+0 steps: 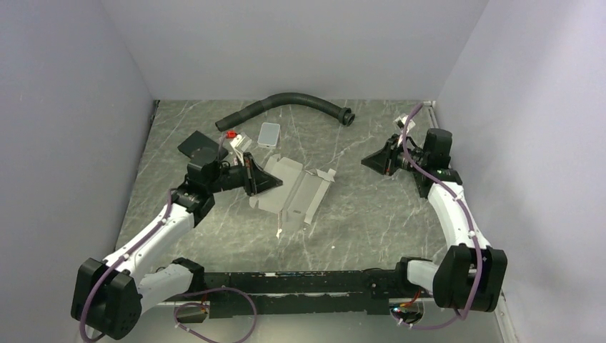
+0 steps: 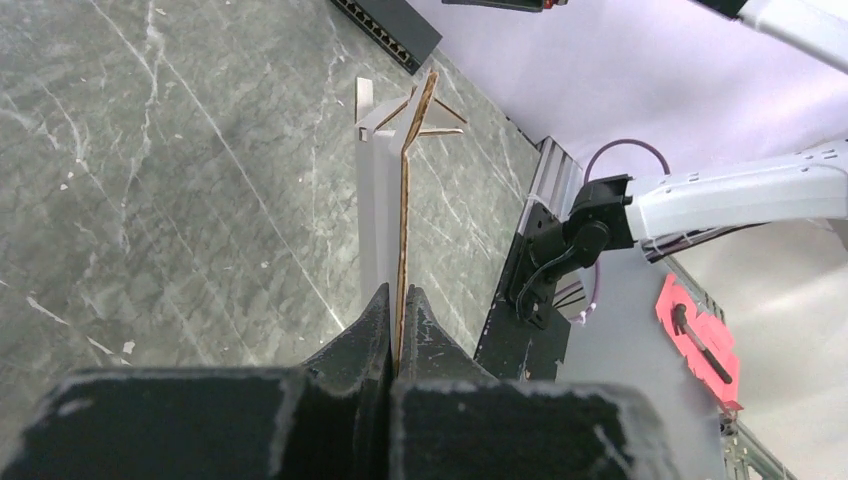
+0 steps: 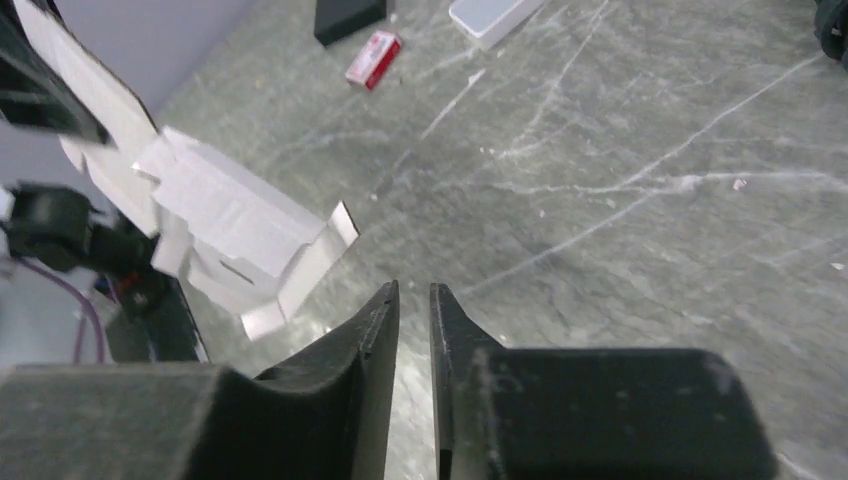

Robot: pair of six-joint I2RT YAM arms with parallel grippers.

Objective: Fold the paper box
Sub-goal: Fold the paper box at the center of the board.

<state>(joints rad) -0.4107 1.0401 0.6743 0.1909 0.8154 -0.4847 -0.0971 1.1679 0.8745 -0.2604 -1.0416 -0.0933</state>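
Note:
The paper box is a white creased die-cut sheet with tabbed flaps, held up over the table's middle by its left edge. My left gripper is shut on that left edge. In the left wrist view the sheet runs edge-on from between the closed fingertips of the gripper. My right gripper hovers to the right of the box, apart from it. Its jaws stand almost together with a narrow gap and hold nothing. The box also shows in the right wrist view at the left.
A black hose curves along the back. A light grey tile, a small red item and a black flat pad lie behind the left gripper. Grey walls close in both sides and the back.

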